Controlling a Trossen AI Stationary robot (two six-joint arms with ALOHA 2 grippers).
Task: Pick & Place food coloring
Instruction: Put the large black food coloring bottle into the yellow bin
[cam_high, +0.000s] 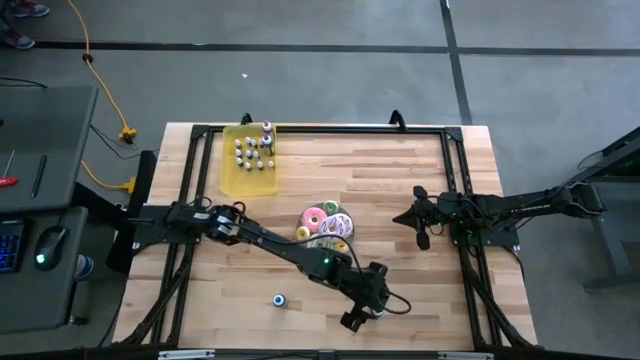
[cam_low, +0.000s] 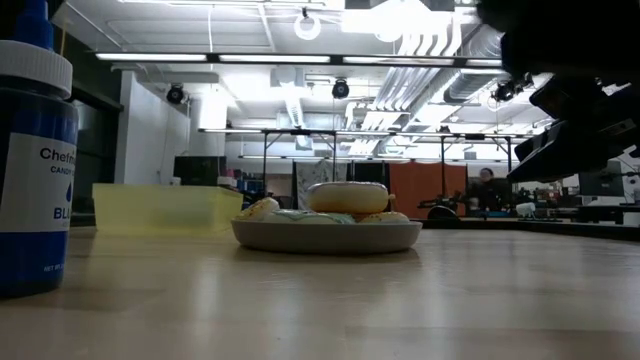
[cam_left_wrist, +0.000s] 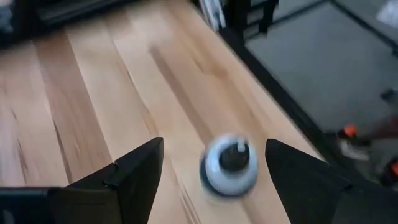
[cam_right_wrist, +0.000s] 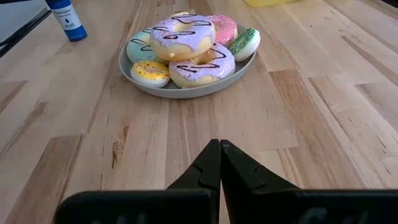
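Hovering with its fingers spread wide, empty, the left claw (cam_left_wrist: 214, 180) points toward a blue-capped food coloring bottle (cam_left_wrist: 229, 165) standing at the tabletop's (cam_high: 400, 190) lower centre in the high view, and misaligned closing could topple it.

Wooden table (cam_high: 400, 200) bearing a yellow tray (cam_high: 249, 160) of small bottles near its far left corner, a plate (cam_high: 326, 226) of frosted doughnuts at centre, and a single blue-capped bottle (cam_high: 280, 299) standing near its front edge.
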